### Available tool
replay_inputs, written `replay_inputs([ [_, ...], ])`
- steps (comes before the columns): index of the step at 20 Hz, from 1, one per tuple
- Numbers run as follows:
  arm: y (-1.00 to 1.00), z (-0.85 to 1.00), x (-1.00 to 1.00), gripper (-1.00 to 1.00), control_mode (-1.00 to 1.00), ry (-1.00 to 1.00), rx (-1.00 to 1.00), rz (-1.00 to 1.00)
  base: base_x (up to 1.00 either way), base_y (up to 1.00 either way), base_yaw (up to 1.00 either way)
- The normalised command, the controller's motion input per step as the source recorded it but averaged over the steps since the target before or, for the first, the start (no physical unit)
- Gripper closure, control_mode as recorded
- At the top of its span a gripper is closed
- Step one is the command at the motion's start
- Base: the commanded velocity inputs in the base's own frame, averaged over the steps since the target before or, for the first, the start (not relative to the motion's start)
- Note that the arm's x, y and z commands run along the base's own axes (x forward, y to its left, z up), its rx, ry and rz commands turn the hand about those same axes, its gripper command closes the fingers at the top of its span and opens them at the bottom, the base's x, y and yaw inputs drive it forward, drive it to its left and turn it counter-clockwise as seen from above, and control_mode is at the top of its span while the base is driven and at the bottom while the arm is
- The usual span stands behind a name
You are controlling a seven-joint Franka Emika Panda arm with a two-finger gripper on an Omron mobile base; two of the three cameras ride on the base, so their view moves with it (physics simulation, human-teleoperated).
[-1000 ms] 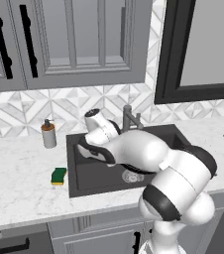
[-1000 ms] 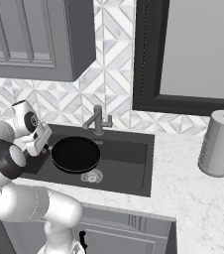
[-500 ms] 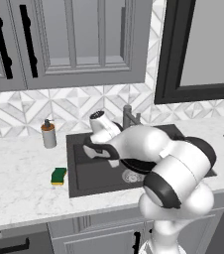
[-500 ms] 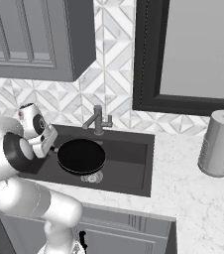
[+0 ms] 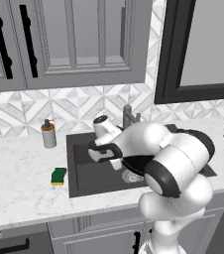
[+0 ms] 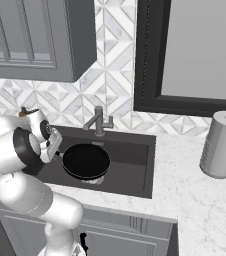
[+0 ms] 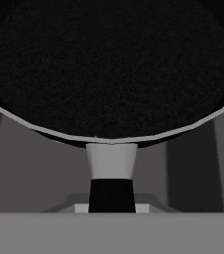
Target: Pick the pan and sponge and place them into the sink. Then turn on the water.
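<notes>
The round, shallow, mostly black frying pan (image 6: 86,161) sits low in the middle of the right base picture, inside the large rectangular dark basin of the sink (image 6: 135,167), over the round metal drain. Its long thin handle runs left toward the robot's gripper (image 6: 54,145). In the hand picture that handle (image 7: 111,173) comes straight up from the bottom centre to the pan's rim, so the fingers look clamped around it, though the tips themselves are not plain to me.

The small green-over-yellow sponge (image 5: 58,176) lies at centre left of the left base picture on the white marble tabletop (image 5: 20,183), just beside the sink's left edge and not yet in it.

What could go wrong: I judge the pan may not be fully settled; if the fingers let go while it sits tilted over the drain, it could clatter or slide. Lifting away carelessly could catch the handle and drag the pan. The grey metal faucet (image 6: 99,120) stands close behind.

The left base picture shows the sponge and the brown-topped soap dispenser (image 5: 48,134), but the arm's bulk covers most of the pan. The right base picture gives the pan whole and a grey cylinder (image 6: 221,144) at right.
</notes>
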Motion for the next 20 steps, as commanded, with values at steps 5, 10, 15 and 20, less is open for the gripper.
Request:
replay_inputs([
  [5,-0.16,-0.2,0.17,1.0,-1.0,0.0,0.0,0.0,0.0,0.0,0.0],
  [10,-0.01,-0.22,0.25,1.0,-1.0,0.0,0.0,0.0,0.0,0.0,0.0],
  [15,0.0,-0.27,0.27,1.0,-1.0,0.0,0.0,0.0,0.0,0.0,0.0],
  [20,0.0,-0.28,0.29,1.0,-1.0,0.0,0.0,0.0,0.0,0.0,0.0],
])
